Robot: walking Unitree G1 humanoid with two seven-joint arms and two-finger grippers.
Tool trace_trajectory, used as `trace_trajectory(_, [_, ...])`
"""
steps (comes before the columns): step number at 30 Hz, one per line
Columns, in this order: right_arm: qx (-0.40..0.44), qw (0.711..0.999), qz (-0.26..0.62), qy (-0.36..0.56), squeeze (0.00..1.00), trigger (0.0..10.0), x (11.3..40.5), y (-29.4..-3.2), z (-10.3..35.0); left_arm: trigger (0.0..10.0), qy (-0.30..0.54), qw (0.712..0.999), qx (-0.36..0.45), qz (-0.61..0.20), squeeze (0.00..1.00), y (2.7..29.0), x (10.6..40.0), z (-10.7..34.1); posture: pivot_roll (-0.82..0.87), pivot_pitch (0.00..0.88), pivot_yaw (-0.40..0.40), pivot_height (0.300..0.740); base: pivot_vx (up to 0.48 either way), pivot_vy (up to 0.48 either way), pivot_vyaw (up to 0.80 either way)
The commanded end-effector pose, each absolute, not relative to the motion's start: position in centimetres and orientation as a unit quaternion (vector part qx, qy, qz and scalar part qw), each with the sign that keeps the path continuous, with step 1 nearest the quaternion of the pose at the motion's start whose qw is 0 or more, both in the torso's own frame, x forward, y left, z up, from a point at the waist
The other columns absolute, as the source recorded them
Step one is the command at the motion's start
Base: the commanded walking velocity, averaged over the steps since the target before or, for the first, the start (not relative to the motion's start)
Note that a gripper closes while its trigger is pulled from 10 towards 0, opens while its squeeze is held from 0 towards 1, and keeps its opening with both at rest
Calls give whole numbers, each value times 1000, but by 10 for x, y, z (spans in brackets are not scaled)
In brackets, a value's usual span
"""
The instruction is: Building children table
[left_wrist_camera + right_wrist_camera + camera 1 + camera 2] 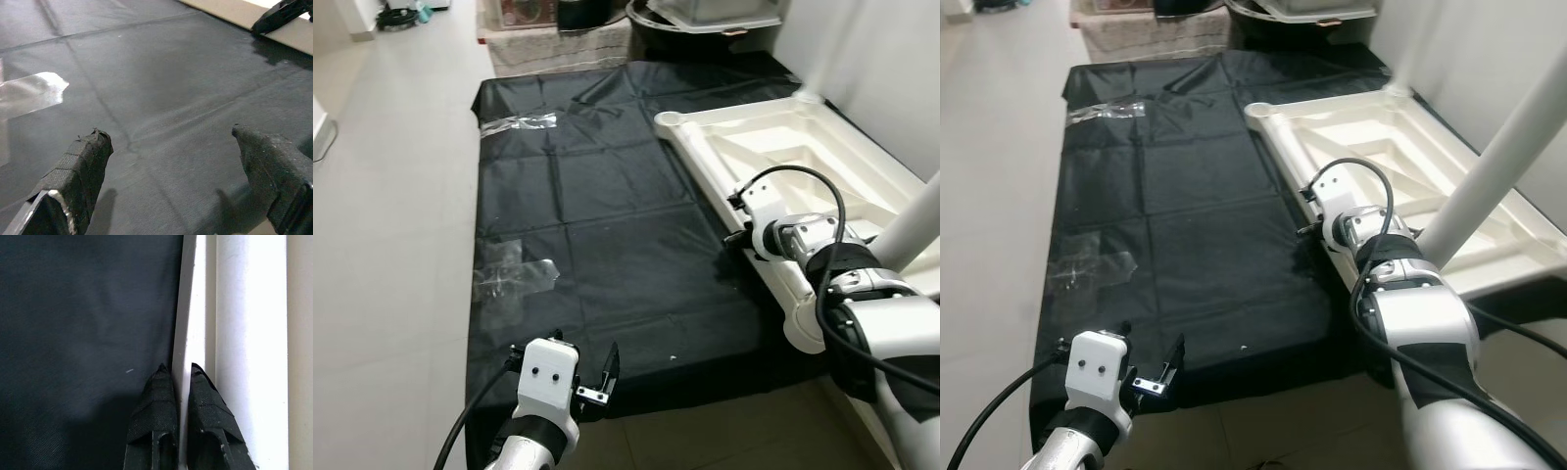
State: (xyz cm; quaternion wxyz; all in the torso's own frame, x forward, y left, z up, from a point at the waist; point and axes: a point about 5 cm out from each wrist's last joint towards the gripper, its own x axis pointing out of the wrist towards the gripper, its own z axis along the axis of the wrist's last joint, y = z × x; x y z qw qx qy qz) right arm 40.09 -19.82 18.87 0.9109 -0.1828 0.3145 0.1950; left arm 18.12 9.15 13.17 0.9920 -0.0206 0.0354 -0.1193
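Right gripper (178, 382) is pinching the upside-down tabletop's (773, 147) thin rim where it meets the black sheet (597, 225). Left gripper (181, 171) hangs spread over the sheet. Probably repositioning; next needs a steady pull.

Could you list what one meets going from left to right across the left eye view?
Grey floor → clear tape patch → black sheet → right gripper on the white tabletop's edge → white tabletop.
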Motion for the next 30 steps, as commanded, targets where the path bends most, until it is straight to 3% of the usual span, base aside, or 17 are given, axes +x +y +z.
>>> trace_trajectory(1, [-199, 875, 293, 329, 0, 0, 395, -176, 174, 10000, 49, 991, -21, -122, 0, 92, 181, 125, 43, 142, -29, 740, 0, 0, 0])
trace_trajectory(3, [-199, 875, 293, 329, 0, 0, 395, -176, 174, 10000, 49, 991, -21, -122, 0, 92, 181, 125, 43, 142, -29, 740, 0, 0, 0])
trace_trajectory(4, [-218, 856, 334, 328, 0, 0, 394, -174, 174, 10000, 49, 991, -20, -122, 0, 92, 181, 125, 41, 139, -30, 740, 0, 0, 0])
trace_trajectory(5, [-218, 856, 334, 328, 0, 0, 394, -174, 174, 10000, 49, 991, -20, -122, 0, 92, 181, 125, 41, 139, -30, 740, 0, 0, 0])
trace_trajectory(6, [-246, 827, 386, 327, 0, 0, 390, -171, 174, 10000, 48, 991, -19, -121, 0, 93, 182, 125, 41, 138, -33, 740, 0, 0, 0])
trace_trajectory(10, [-265, 803, 424, 325, 0, 0, 387, -171, 174, 10000, 47, 991, -18, -120, 0, 94, 183, 125, 41, 137, -34, 740, 0, 0, 0])
trace_trajectory(11, [-274, 790, 443, 325, 0, 0, 386, -171, 174, 10000, 47, 992, -17, -120, 0, 94, 184, 124, 42, 138, -35, 740, 0, 0, 0])
trace_trajectory(12, [-311, 741, 501, 320, 0, 0, 379, -174, 173, 10000, 48, 992, -16, -118, 0, 95, 185, 124, 43, 135, -35, 740, 0, 0, 0])
trace_trajectory(14, [-335, 715, 527, 315, 0, 0, 376, -176, 173, 10000, 48, 992, -15, -117, 0, 95, 185, 123, 43, 135, -35, 740, 0, 0, 0])
trace_trajectory(20, [-346, 700, 545, 306, 0, 0, 374, -176, 174, 10000, 48, 992, -15, -117, 0, 96, 186, 123, 39, 134, -36, 740, 0, 0, 0])
trace_trajectory(24, [-369, 663, 598, 258, 0, 0, 368, -171, 177, 10000, 47, 992, -14, -116, 0, 97, 187, 122, 42, 135, -35, 740, 0, 0, 0])
trace_trajectory(26, [-369, 663, 598, 258, 0, 0, 368, -171, 177, 10000, 47, 992, -14, -116, 0, 97, 187, 122, 42, 135, -35, 740, 0, 0, 0])
trace_trajectory(27, [-384, 644, 616, 243, 0, 0, 365, -170, 177, 10000, 47, 992, -14, -115, 0, 97, 188, 122, 45, 137, -35, 740, 0, 0, 0])
trace_trajectory(28, [-384, 644, 616, 243, 0, 0, 365, -170, 177, 10000, 47, 992, -14, -115, 0, 97, 188, 122, 45, 137, -35, 740, 0, 0, 0])
trace_trajectory(29, [-408, 617, 630, 235, 0, 0, 362, -173, 176, 10000, 48, 992, -14, -114, 0, 97, 188, 122, 45, 135, -34, 740, 0, 0, 0])
trace_trajectory(30, [-408, 617, 630, 235, 0, 0, 362, -173, 176, 10000, 48, 992, -14, -114, 0, 97, 188, 122, 45, 135, -34, 740, 0, 0, 0])
